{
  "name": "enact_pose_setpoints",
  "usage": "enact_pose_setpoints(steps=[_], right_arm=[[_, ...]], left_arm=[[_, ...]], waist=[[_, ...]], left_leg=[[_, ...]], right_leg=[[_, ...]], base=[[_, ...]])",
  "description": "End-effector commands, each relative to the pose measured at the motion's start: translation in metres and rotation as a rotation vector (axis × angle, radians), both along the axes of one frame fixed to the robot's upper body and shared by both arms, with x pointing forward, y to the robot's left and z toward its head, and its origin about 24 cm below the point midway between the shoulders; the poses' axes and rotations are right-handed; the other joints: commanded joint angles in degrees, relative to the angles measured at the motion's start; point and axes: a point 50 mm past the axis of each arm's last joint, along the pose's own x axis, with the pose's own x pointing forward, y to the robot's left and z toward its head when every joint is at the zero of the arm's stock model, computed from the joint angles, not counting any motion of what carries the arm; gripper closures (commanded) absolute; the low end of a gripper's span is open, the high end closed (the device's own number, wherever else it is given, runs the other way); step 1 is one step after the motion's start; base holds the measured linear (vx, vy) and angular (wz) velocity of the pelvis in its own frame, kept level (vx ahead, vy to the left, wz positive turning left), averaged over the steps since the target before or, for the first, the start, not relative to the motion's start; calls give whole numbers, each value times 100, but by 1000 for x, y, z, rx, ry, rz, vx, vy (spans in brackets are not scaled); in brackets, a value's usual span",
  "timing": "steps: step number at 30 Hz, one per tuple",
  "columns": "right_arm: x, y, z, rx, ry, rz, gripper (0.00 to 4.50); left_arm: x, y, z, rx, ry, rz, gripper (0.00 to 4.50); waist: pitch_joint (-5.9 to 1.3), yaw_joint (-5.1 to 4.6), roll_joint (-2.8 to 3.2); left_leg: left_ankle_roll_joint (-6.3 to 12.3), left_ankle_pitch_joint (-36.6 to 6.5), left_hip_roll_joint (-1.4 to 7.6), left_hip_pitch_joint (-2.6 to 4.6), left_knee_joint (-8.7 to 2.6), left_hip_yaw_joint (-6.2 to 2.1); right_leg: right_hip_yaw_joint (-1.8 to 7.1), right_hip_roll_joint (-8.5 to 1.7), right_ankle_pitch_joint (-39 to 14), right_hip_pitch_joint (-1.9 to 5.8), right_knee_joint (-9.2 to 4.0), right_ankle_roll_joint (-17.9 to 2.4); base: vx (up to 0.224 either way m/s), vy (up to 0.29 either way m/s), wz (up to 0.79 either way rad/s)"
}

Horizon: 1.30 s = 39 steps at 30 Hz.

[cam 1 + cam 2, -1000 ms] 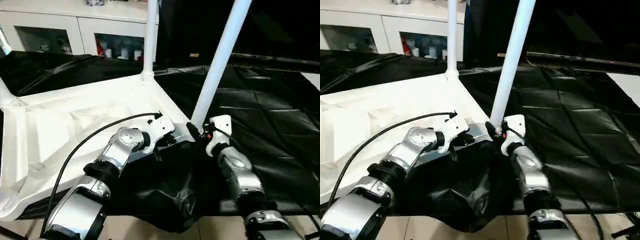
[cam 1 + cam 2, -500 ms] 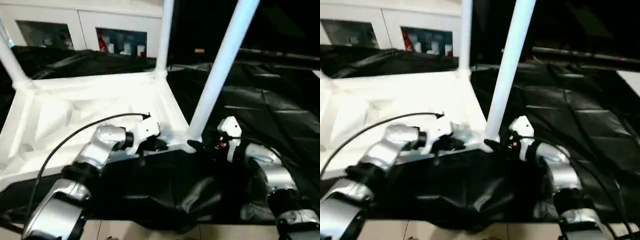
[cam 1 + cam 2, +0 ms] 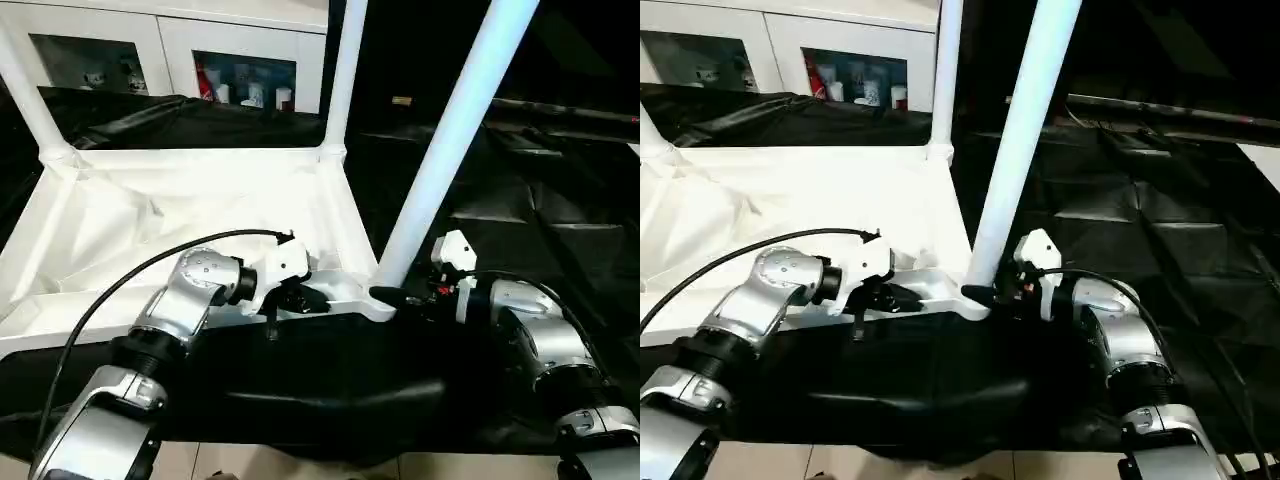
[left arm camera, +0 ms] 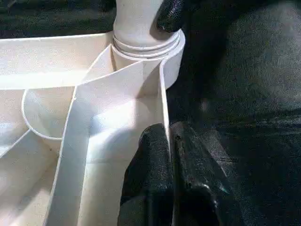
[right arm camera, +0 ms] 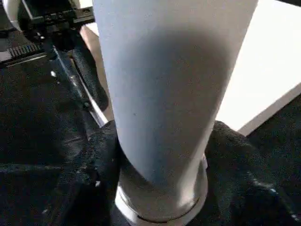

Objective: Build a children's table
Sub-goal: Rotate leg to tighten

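The white tabletop [image 3: 180, 220] lies underside up on the black-draped work table. Three white legs stand in its corner sockets: the near right leg [image 3: 450, 130], the far right leg [image 3: 345, 75] and the far left leg [image 3: 25, 90]. My left gripper [image 3: 305, 297] is shut on the tabletop's near rim [image 4: 162, 94], a short way from the near right socket [image 4: 146, 52]. My right gripper [image 3: 392, 296] is shut on the near right leg [image 5: 164, 94] just above its socket, with one black finger [image 5: 101, 160] on each side of the tube.
A white cabinet [image 3: 240, 60] with glass doors stands behind the work table. Wrinkled black drape [image 3: 540, 200] covers the table to the right and hangs over the near edge. My left arm's black cable [image 3: 130, 290] loops over the tabletop.
The tabletop has shifted and turned. My right forearm now reaches the leg's base from the right side instead of from below. Both grippers keep their holds.
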Motion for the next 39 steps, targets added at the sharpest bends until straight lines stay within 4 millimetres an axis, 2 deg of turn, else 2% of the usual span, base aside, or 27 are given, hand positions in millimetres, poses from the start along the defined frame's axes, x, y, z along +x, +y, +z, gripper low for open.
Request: enact_pose_setpoints(steps=[1,5,7,8,9,11,15,17,18,19,20,21,23,24,25,27,28,29,30,34,37,38,39], right_arm=[[4,-6,5,-1,-2,-22,220],[2,-1,-2,34,21,-72,247],[1,1,-5,40,27,-99,250],[2,8,-15,44,42,-202,253],[3,15,-24,38,44,-293,253],[5,26,-38,15,67,-487,254],[4,44,-51,12,113,-697,254],[3,58,-54,10,125,-747,254],[5,66,-52,8,118,-753,254],[5,66,-52,8,118,-753,254],[8,81,-45,21,80,-738,254],[9,82,-44,24,69,-734,254],[11,87,-38,50,35,-716,254],[12,87,-36,63,26,-711,220],[15,83,-32,81,18,-698,199],[17,79,-29,87,7,-680,179],[19,74,-26,91,2,-645,179],[20,71,-24,90,-3,-614,149],[20,65,-21,69,-19,-560,140],[18,37,-13,23,-43,-369,140],[16,18,-3,40,-37,-280,140],[14,7,2,34,-37,-213,140],[13,3,4,25,-36,-178,140]], left_arm=[[-17,4,-26,2,140,-21,450],[-12,1,-28,8,107,41,450],[-10,-1,-28,10,92,69,450],[-2,-7,-30,22,59,150,450],[3,-14,-31,32,35,216,450],[9,-29,-32,33,6,282,450],[13,-54,-29,14,-19,314,450],[11,-68,-29,6,-23,314,450],[11,-73,-29,3,-25,308,450],[11,-73,-29,3,-25,308,450],[8,-83,-30,6,-31,283,450],[8,-83,-31,7,-32,278,450],[8,-84,-31,11,-35,269,450],[8,-84,-32,12,-35,270,450],[9,-79,-32,18,-40,261,450],[9,-75,-32,24,-42,256,450],[9,-70,-32,26,-40,247,450],[9,-67,-32,28,-38,242,450],[10,-61,-32,33,-34,236,450],[9,-42,-32,39,-16,196,450],[5,-32,-30,27,4,133,450],[2,-25,-29,16,30,85,450],[0,-22,-28,13,44,66,450]], waist=[[-249,22,-66],[-248,18,-64],[-227,15,-65],[-209,13,-66],[-167,4,-50],[-155,-12,-59],[-147,-40,-57],[-150,-57,-46],[-164,-67,58],[-176,-94,23],[-174,-108,9],[-182,-128,16],[-191,-144,24],[-185,-139,26],[-174,-143,0],[-168,-140,1],[-171,-137,-4],[-172,-127,-12],[-181,-111,-18],[-189,-65,-46],[-192,-60,-60],[-204,-48,-68],[-232,-37,-75]], left_leg=[[557,-686,178,-55,-294,3],[562,-687,172,-55,-288,4],[494,-857,166,-59,-298,3],[412,-1030,174,-52,-316,-8],[272,-1275,175,-12,-342,-2],[-32,-1693,155,29,-382,-63],[-30,-1959,136,62,-394,-88],[-8,-2092,134,58,-410,-111],[-30,-2133,132,45,-437,-135],[-21,-2113,134,35,-445,-126],[-19,-2149,138,4,-465,-143],[-10,-2219,139,29,-467,-137],[51,-2239,152,15,-479,-136],[62,-2247,155,16,-482,-132],[79,-2278,153,16,-483,-126],[130,-2395,146,26,-476,-126],[144,-2361,146,19,-477,-128],[185,-2296,149,8,-476,-129],[220,-2180,151,11,-464,-114],[382,-1801,153,-21,-439,-79],[469,-1666,174,-23,-427,-67],[484,-1555,172,-52,-419,-71],[536,-1370,189,-64,-402,-69]], right_leg=[[260,-319,-695,315,-343,-1311],[259,-318,-694,317,-346,-1327],[260,-317,-986,304,-382,-1250],[261,-331,-1358,291,-419,-1147],[267,-322,-1903,224,-489,-986],[235,-354,-3052,206,-593,-542],[237,-359,-3489,121,-674,-272],[222,-356,-3562,118,-696,-214],[217,-356,-3448,141,-693,-206],[218,-343,-3311,151,-715,-211],[207,-330,-3125,172,-689,-249],[212,-336,-3018,152,-693,-298],[216,-338,-2714,179,-678,-414],[220,-339,-2659,175,-678,-442],[223,-332,-2652,166,-681,-457],[231,-357,-2849,166,-700,-465],[233,-363,-2861,175,-703,-461],[234,-371,-2881,194,-707,-448],[244,-372,-2785,194,-699,-479],[254,-379,-2470,247,-666,-628],[256,-374,-2432,238,-642,-730],[250,-382,-2371,270,-625,-764],[250,-381,-2058,297,-577,-849]], base=[[0,0,0],[0,0,0],[0,0,0],[0,0,0],[0,0,0],[-28,5,-1],[-14,2,-1],[0,0,0],[0,0,0],[0,0,0],[0,0,0],[0,0,0],[0,0,0],[0,0,0],[0,0,0],[0,0,0],[0,0,0],[0,0,0],[0,0,0],[0,0,0],[0,0,0],[0,0,0],[0,0,0]])
